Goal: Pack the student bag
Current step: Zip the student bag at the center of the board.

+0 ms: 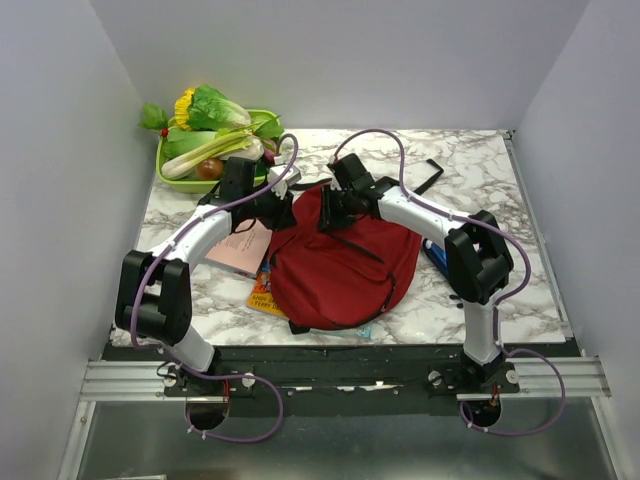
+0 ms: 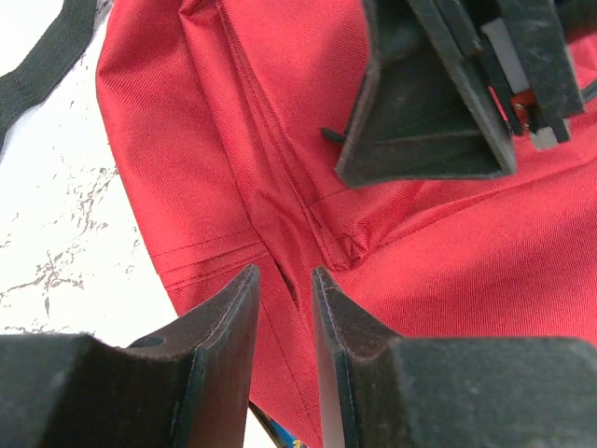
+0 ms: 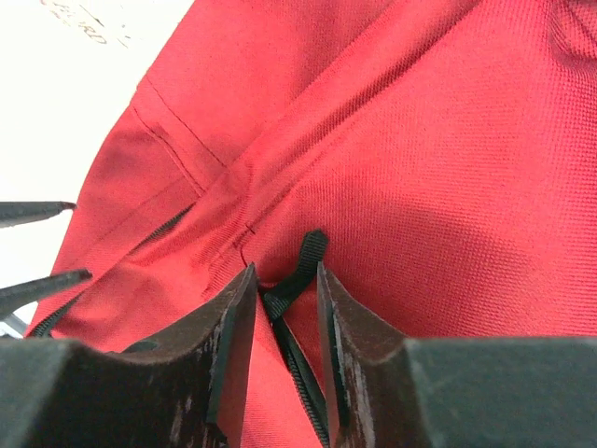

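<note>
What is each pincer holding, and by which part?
Left pincer pinches a fabric fold on the red backpack. Right pincer straddles its black zipper pull; whether it grips cannot be told.

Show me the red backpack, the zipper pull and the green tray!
red backpack [image 1: 345,275]: top view, middle of its cloth.
zipper pull [image 3: 311,254]: right wrist view, its black loop end.
green tray [image 1: 170,183]: top view, its near rim.

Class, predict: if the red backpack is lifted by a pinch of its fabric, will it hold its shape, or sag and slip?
Probably sags: the student bag lies slumped, and its cloth creases near the left gripper. Unlikely to slip much: the weave looks coarse. It lies broad, so it should not roll.
</note>
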`<state>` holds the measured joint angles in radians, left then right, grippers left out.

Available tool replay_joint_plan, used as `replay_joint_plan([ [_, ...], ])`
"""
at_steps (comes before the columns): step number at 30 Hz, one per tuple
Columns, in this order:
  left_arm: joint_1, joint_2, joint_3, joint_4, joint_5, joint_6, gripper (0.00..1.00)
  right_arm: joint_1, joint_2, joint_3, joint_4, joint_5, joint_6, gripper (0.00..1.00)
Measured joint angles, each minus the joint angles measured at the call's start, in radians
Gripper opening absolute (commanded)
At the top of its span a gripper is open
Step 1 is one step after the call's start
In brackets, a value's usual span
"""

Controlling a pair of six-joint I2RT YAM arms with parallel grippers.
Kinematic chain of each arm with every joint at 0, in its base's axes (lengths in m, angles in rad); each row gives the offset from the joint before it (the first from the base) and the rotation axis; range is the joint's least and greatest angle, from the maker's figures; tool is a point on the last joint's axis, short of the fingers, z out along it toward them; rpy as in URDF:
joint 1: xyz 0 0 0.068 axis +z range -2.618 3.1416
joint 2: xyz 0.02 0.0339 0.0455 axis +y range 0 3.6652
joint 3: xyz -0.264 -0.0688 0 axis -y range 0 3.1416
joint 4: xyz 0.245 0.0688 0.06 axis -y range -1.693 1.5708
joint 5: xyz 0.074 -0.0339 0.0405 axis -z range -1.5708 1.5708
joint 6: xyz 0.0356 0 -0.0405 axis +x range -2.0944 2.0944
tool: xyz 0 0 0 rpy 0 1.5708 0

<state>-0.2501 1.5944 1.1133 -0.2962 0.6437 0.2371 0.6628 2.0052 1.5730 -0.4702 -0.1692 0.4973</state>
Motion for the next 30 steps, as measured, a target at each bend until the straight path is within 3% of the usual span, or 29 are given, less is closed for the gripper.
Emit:
replay_joint_plan([
  [9,-0.041,-0.054,-0.063,-0.035,0.033,0.126,0.38,0.004,0.005,0.027,-0.004,0.001,0.017,0.35],
  [17,-0.109,-0.012,-0.074,0.0,0.034,0.141,0.38,0.007,0.017,0.03,-0.019,0.024,0.018,0.34],
  [23,-0.126,0.013,-0.074,0.036,0.034,0.135,0.38,0.019,0.072,0.076,-0.053,0.055,0.006,0.22],
  [26,-0.126,0.014,-0.074,0.048,0.034,0.133,0.38,0.025,0.082,0.08,-0.055,0.068,0.0,0.03],
  [30,-0.126,0.014,-0.074,0.06,0.034,0.132,0.38,0.026,0.079,0.077,-0.048,0.08,-0.003,0.01],
])
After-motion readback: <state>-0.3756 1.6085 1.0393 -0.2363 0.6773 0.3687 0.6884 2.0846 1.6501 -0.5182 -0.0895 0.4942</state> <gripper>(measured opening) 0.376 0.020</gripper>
